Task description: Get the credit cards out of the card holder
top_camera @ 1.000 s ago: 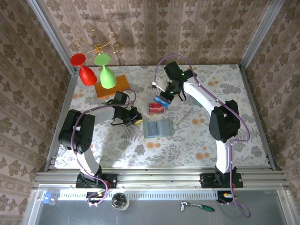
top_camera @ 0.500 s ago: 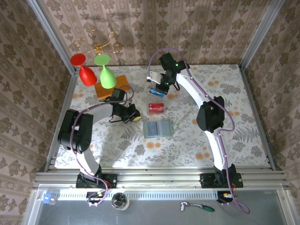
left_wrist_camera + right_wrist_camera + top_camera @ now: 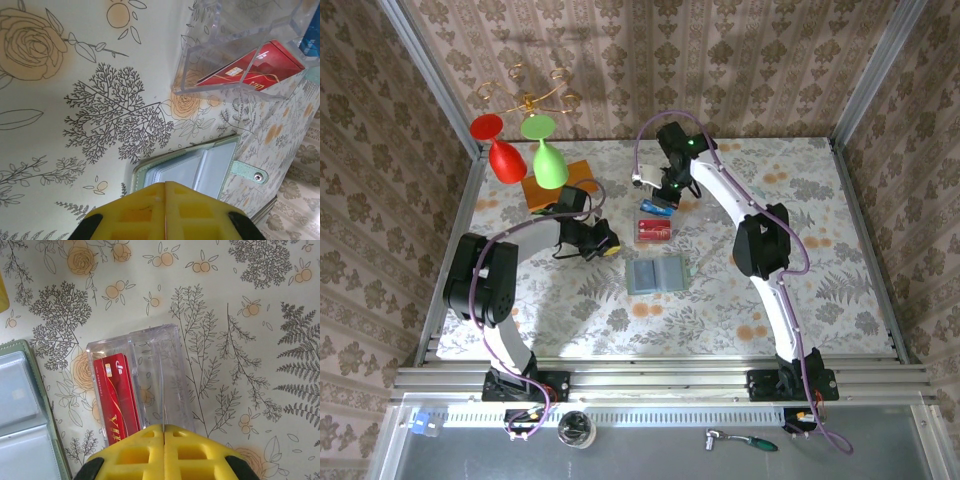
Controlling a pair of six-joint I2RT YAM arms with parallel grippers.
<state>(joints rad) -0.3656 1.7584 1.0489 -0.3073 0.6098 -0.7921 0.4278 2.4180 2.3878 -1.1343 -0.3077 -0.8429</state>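
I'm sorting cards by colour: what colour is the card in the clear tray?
The card is red with gold markings, and it is clearest in the right wrist view.

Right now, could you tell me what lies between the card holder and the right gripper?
A clear tray holding the red card lies between card holder and right gripper in the top view.

Nothing reads clearly: the red card (image 3: 116, 400) carries a white logo and gold lettering I can't make out; the blue card (image 3: 312, 42) has illegible white print.

Walls (image 3: 770, 60), seemingly damask-papered, enclose floral tabletop (image 3: 840, 190).
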